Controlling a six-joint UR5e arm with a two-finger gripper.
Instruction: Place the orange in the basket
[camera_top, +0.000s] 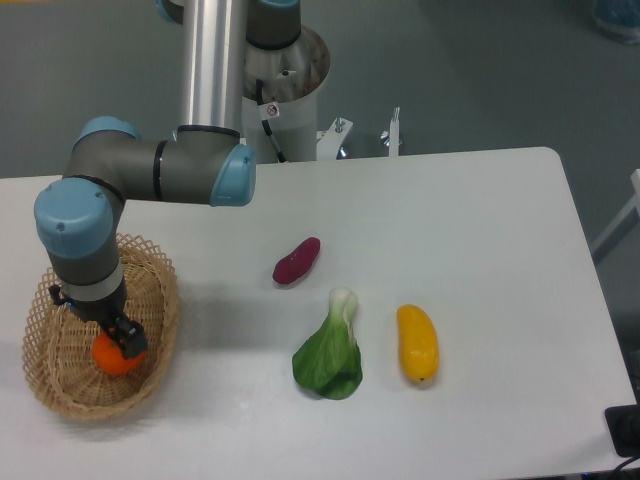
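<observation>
The orange (112, 358) is low inside the woven wicker basket (158, 300) at the table's left front. My gripper (116, 346) reaches straight down into the basket from above and is wide open over the orange. One dark finger (131, 339) shows against the fruit's right side; the other finger is hidden behind the wrist. The arm's wrist covers the basket's far-left rim.
A purple sweet potato (296, 260) lies mid-table. A green bok choy (330, 350) and a yellow mango-like fruit (417, 343) lie side by side toward the front. The robot base (285, 90) stands at the table's back edge.
</observation>
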